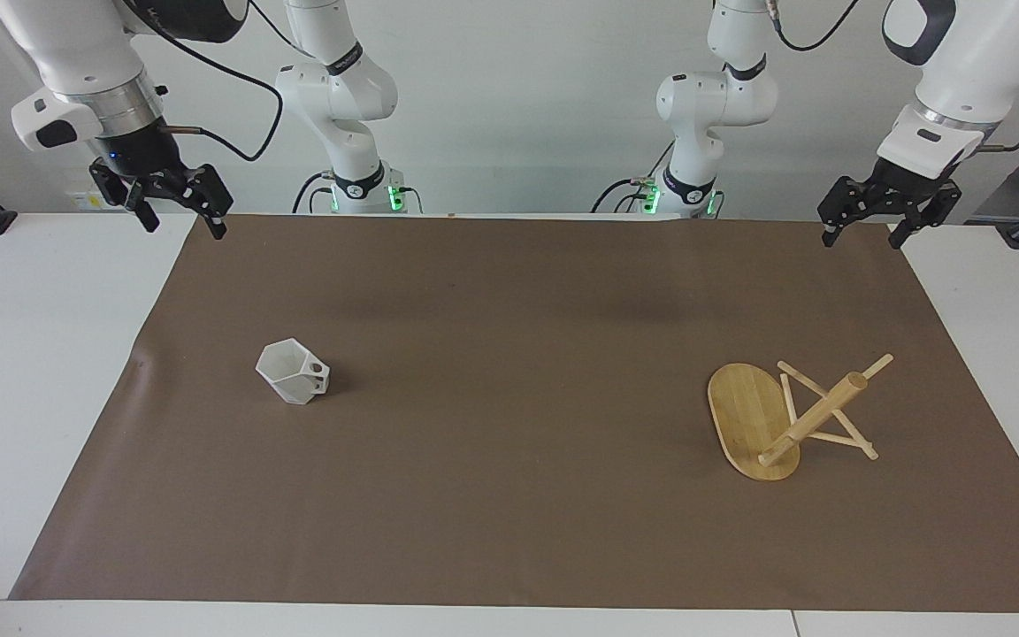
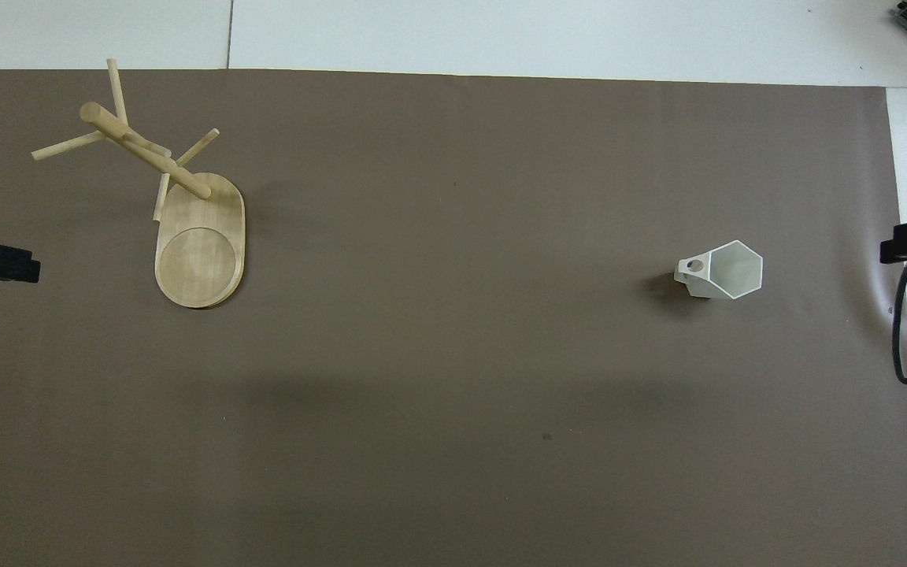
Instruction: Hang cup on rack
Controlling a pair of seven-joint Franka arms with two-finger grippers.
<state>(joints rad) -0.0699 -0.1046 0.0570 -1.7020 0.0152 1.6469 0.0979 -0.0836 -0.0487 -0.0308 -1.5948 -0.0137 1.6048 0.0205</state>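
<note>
Big brown paper mat [image 1: 509,495] covers the white table [image 1: 41,372]. Light bamboo mug rack [image 1: 753,429] w/ oval base, thick post & thin crossing pegs stands on the mat toward the left arm's end; small white faceted cup [image 1: 294,372], upright, sits well apart toward the right arm's end, blocky handle w/ round hole pointing toward the rack. Left gripper [image 1: 868,232] & right gripper [image 1: 184,221] wait raised over the mat's two short ends, jaws spread, nothing held.
</note>
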